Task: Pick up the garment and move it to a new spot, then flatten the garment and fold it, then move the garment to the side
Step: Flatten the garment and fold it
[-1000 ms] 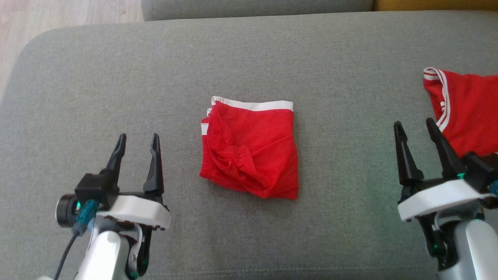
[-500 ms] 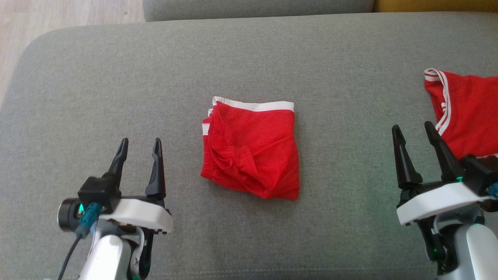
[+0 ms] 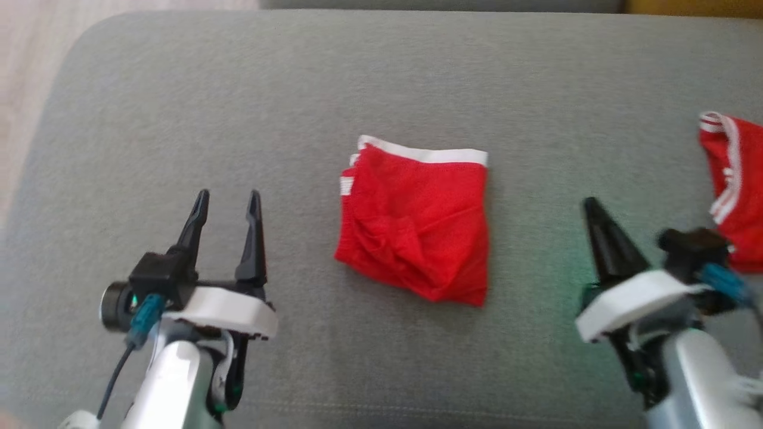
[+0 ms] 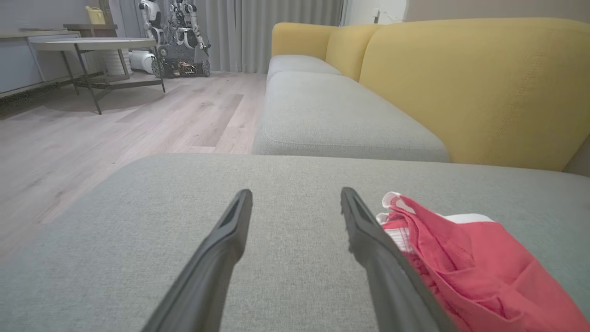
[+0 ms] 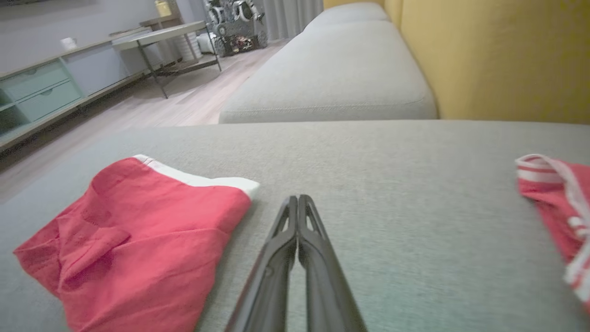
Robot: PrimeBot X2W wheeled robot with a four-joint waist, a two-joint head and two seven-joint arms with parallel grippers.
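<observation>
Now folded red shorts (image 3: pixel 417 226) lie on grey cushion (image 3: pixel 238 89). Left gripper (image 3: pixel 228 195) spread, left of shorts; right gripper (image 5: pixel 297 199) pressed together, right of shorts. Pinch all layers; avoid unfolding.

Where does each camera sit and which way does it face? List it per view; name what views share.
Head view: on the head, looking down at the grey cushion and folded red garment; left gripper lower left, right gripper lower right.
Left wrist view: low over the cushion, facing a yellow sofa back; own open fingers at bottom.
Right wrist view: low, facing likewise; own fingers shut.
Shared: all three show the folded red garment.
</observation>
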